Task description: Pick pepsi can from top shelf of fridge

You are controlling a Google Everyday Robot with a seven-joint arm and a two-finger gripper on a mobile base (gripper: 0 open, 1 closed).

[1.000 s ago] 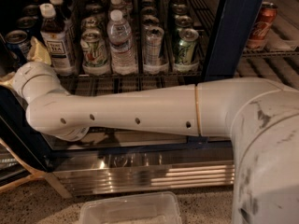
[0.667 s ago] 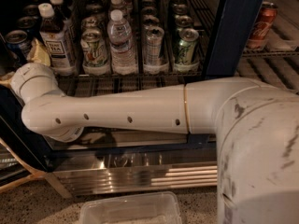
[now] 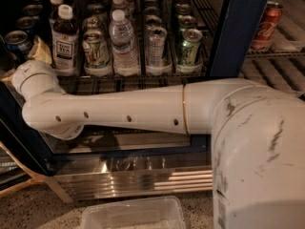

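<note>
Pepsi can [image 3: 16, 43] stands at about 10 o'clock in my view, at the left end of the top shelf [image 3: 95, 83] and at the front of its row, upright with its silver top showing.

Just beside it, toward 4 o'clock, a tan piece of the gripper [image 3: 39, 52] pokes up above the white wrist joint [image 3: 32, 78]. Most of the rest of the gripper is hidden behind that joint. I cannot tell whether it is open or closed, nor whether it touches the can. From the gripper, the can lies toward 10 o'clock, close by.

The arm [image 3: 128, 112] runs level across the picture from 3 o'clock to 9 o'clock, in front of the shelf edge. At the left it bends at a rounded elbow [image 3: 52, 120] and turns up toward 11 o'clock into the wrist. Its bulky shoulder housing [image 3: 259, 161] fills the corner at 4 o'clock.

Right of the can on the same shelf stand a tea bottle [image 3: 64, 37], a green-white can [image 3: 96, 51], a water bottle [image 3: 123, 43], a silver can [image 3: 156, 46] and another green-white can [image 3: 189, 47], with more rows behind them.

The fridge's dark blue door post [image 3: 238, 27] rises at 1 o'clock, and a red can [image 3: 265, 25] sits beyond it. The ribbed steel base [image 3: 143, 181] runs below the arm, and a clear bin [image 3: 133, 216] lies on the floor at 6 o'clock.
</note>
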